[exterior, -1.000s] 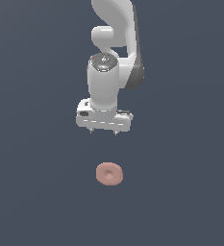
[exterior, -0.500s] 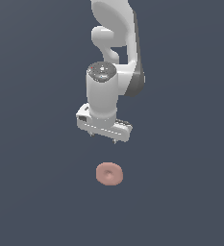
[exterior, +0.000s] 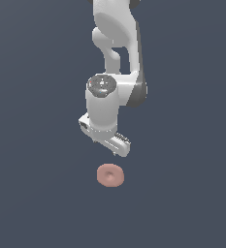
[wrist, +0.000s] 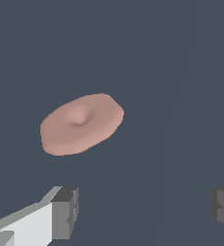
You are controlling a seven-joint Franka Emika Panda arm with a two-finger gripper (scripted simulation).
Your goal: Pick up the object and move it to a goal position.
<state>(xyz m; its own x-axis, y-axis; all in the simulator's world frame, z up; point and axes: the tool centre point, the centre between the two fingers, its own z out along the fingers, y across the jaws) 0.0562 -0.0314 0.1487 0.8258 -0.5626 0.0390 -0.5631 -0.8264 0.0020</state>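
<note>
Progress looks early: the salmon-pink doughnut-like disc [exterior: 109, 175] lies flat on the dark surface [exterior: 32, 193], untouched, while the gripper [exterior: 108, 145] hovers above and short of it with fingers [wrist: 65, 211] spread wide, so grasping, lifting and carrying remain.

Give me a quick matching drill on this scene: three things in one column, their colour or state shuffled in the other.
Things:
1. disc
2. end effector
3. floor

States:
A. open, holding nothing
B. dark blue-grey
C. salmon pink, lying flat

Pairs: 1-C, 2-A, 3-B
</note>
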